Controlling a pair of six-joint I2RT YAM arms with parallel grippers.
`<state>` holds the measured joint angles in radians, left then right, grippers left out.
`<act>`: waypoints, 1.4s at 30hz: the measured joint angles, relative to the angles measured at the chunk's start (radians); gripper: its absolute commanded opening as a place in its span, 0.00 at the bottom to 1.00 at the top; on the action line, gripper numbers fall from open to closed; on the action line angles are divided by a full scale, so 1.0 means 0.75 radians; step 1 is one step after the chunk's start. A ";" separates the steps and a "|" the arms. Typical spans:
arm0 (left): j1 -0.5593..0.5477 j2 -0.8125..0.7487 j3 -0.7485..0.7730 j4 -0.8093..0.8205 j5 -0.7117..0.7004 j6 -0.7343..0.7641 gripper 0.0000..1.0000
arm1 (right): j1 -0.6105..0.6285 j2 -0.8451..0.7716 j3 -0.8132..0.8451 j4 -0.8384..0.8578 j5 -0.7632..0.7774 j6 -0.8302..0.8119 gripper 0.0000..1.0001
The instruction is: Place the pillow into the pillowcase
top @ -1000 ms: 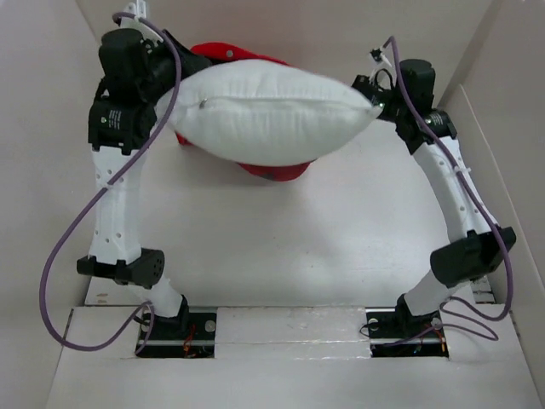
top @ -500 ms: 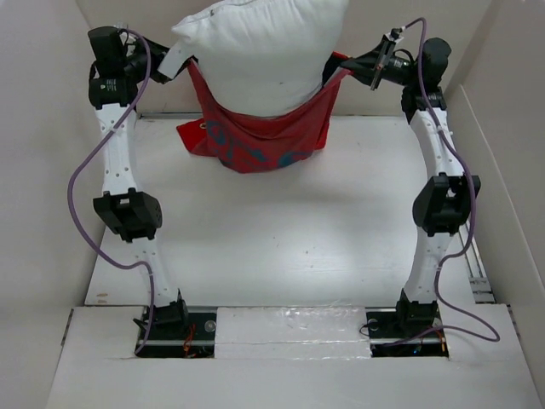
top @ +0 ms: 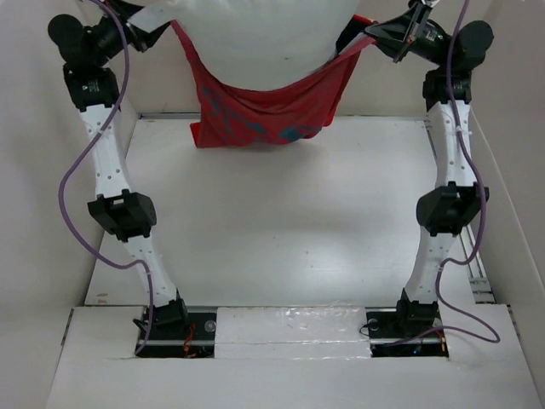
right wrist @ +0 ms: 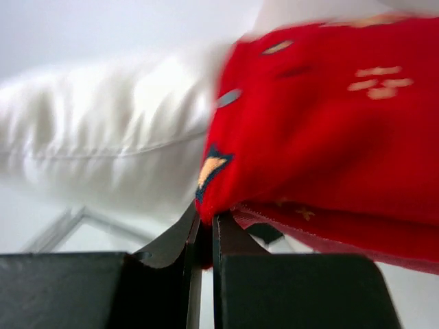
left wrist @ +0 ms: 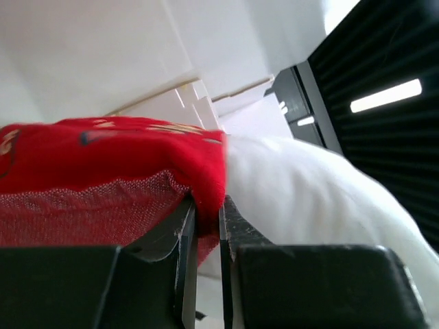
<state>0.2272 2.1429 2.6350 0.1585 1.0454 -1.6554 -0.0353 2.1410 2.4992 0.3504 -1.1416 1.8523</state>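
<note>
The red pillowcase (top: 272, 102) hangs stretched between both raised grippers at the far side of the table, its lower end sagging close to the table top. The white pillow (top: 264, 38) sits in its open mouth, the upper part cut off by the frame's top edge. My left gripper (top: 162, 24) is shut on the left edge of the pillowcase (left wrist: 137, 164), with the pillow (left wrist: 309, 205) beside it. My right gripper (top: 366, 38) is shut on the right edge of the pillowcase (right wrist: 329, 116), with the pillow (right wrist: 110, 130) next to it.
White walls enclose the table (top: 281, 230) on the left, right and far sides. Both arms (top: 115, 204) stand nearly upright at the table's sides. Purple cables (top: 64, 213) hang along them.
Both grippers have risen higher and moved apart, lifting the pillowcase off the table. The pillow has tipped from lying across the arms to sitting down into the case's mouth.
</note>
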 measured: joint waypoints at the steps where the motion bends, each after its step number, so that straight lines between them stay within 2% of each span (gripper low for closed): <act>1: 0.024 -0.028 -0.045 0.054 0.007 -0.016 0.00 | -0.013 -0.033 -0.038 0.001 0.029 -0.023 0.00; 4: 0.044 -0.215 -0.311 -0.008 -0.009 0.063 0.00 | -0.012 -0.204 -0.276 -0.215 0.130 -0.248 0.00; 6: 0.016 -0.243 -0.289 -0.194 -0.042 0.187 0.00 | 0.026 -0.232 -0.275 -0.475 0.203 -0.456 0.00; 8: -0.021 -0.201 -0.169 -0.381 -0.075 0.301 0.00 | 0.074 -0.218 -0.241 -0.702 0.260 -0.650 0.00; 11: -0.078 -0.164 -0.149 -0.454 -0.077 0.306 0.00 | 0.130 -0.173 -0.229 -0.856 0.251 -0.756 0.00; 13: -0.092 -0.157 -0.203 -0.353 -0.056 0.179 0.00 | 0.145 -0.146 -0.233 -0.818 0.211 -0.697 0.00; 16: -0.059 -0.047 -0.076 -0.138 -0.032 -0.087 0.00 | 0.122 -0.128 -0.234 -0.551 0.164 -0.345 0.00; 19: 0.011 -0.035 -0.070 0.040 -0.021 -0.251 0.00 | 0.056 -0.055 0.015 -0.446 0.163 -0.110 0.00; 22: 0.054 -0.072 -0.091 0.047 0.013 -0.272 0.00 | -0.010 -0.068 0.134 -0.436 0.173 -0.065 0.00; 27: -0.015 -0.254 -0.242 -0.176 0.019 0.085 0.00 | -0.007 -0.345 -0.258 -0.584 0.245 -0.360 0.00; 30: -0.080 -0.299 -0.260 -0.393 0.024 0.335 0.00 | 0.043 -0.323 -0.290 -0.780 0.253 -0.619 0.00; 32: -0.107 -0.277 -0.252 -0.456 0.033 0.394 0.00 | 0.089 -0.252 -0.289 -0.848 0.218 -0.715 0.00; 33: -0.112 -0.256 -0.252 -0.435 0.040 0.375 0.00 | 0.108 -0.205 -0.290 -0.832 0.185 -0.716 0.00; 34: -0.113 -0.233 -0.252 -0.395 0.045 0.329 0.00 | 0.125 -0.168 -0.298 -0.769 0.150 -0.625 0.00; 37: -0.095 -0.089 -0.136 -0.106 0.045 0.026 0.00 | 0.149 -0.067 -0.311 -0.179 0.090 -0.196 0.00; 40: -0.049 0.007 -0.056 0.057 -0.005 -0.175 0.00 | 0.123 0.151 -0.018 0.087 0.130 -0.046 0.00; 42: -0.014 -0.018 -0.131 0.040 -0.044 -0.163 0.00 | 0.069 0.130 -0.016 0.062 0.151 0.013 0.00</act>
<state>0.2165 2.1296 2.5366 0.1886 1.0122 -1.7775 0.0162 2.2383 2.4874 0.3969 -1.0286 1.8618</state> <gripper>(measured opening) 0.080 0.091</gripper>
